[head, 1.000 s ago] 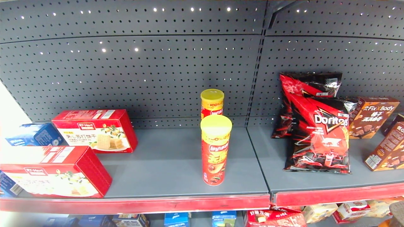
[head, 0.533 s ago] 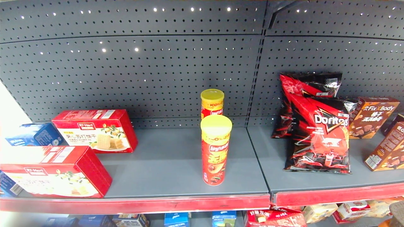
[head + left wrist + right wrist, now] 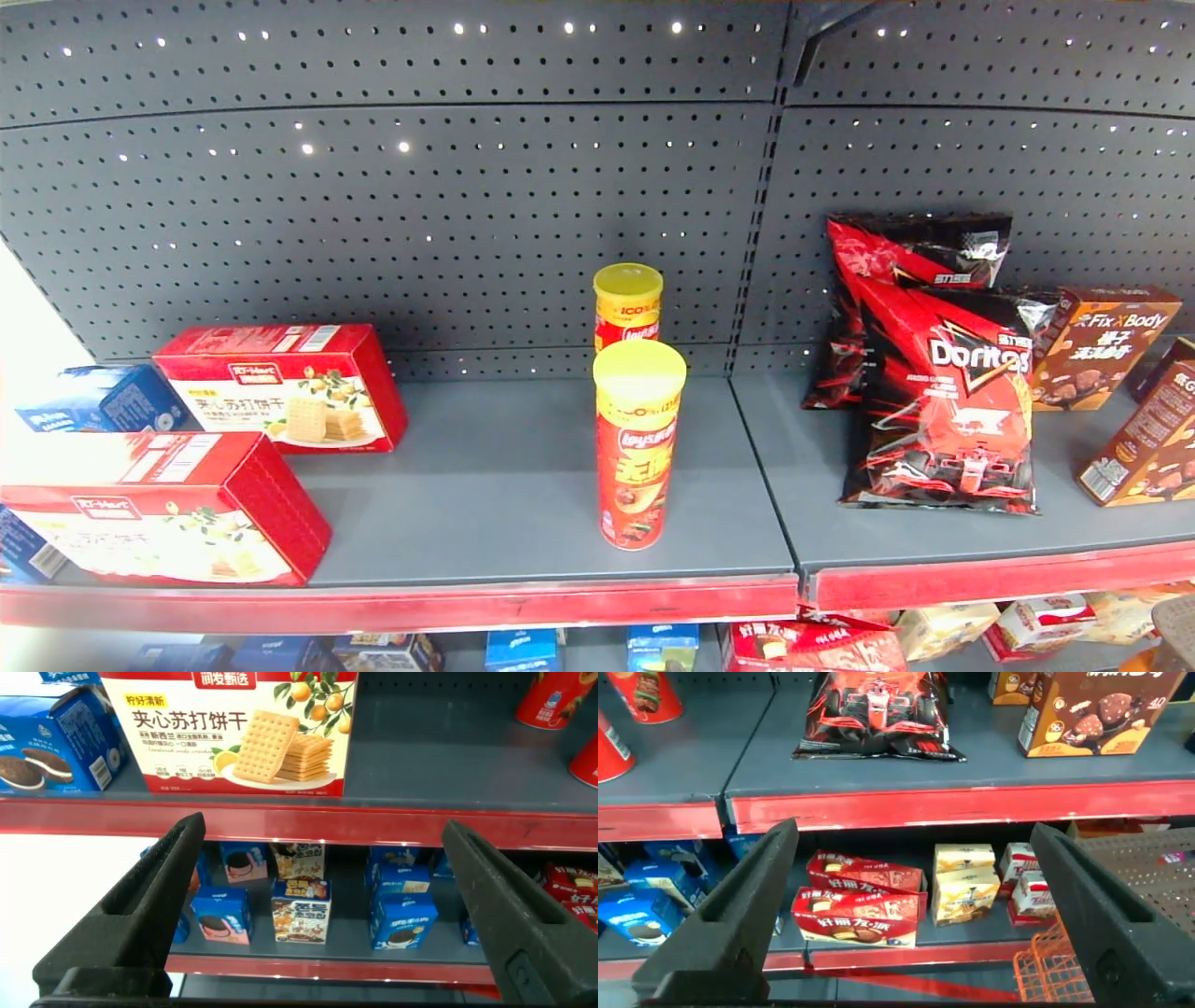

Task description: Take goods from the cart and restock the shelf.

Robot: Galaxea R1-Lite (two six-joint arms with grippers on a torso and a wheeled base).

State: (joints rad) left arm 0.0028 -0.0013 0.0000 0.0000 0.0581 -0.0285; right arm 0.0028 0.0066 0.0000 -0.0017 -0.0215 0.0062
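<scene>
Near shelf lip (image 3: 560,602), upright chip can (image 3: 639,443), cracker box (image 3: 168,513) well apart

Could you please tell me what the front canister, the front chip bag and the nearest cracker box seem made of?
Tall red cylindrical canister: likely printed paperboard tube, smooth yellow plastic-looking lid.
Red-and-black chip bag: glossy plastic film, crinkled, silvery corner.
Red rectangular cracker box: printed cardboard, crisp folded edges.

Red chip cans (image 3: 635,467), yellow lids (image 3: 639,366); grey shelf (image 3: 504,495), red lip (image 3: 401,607).
</scene>
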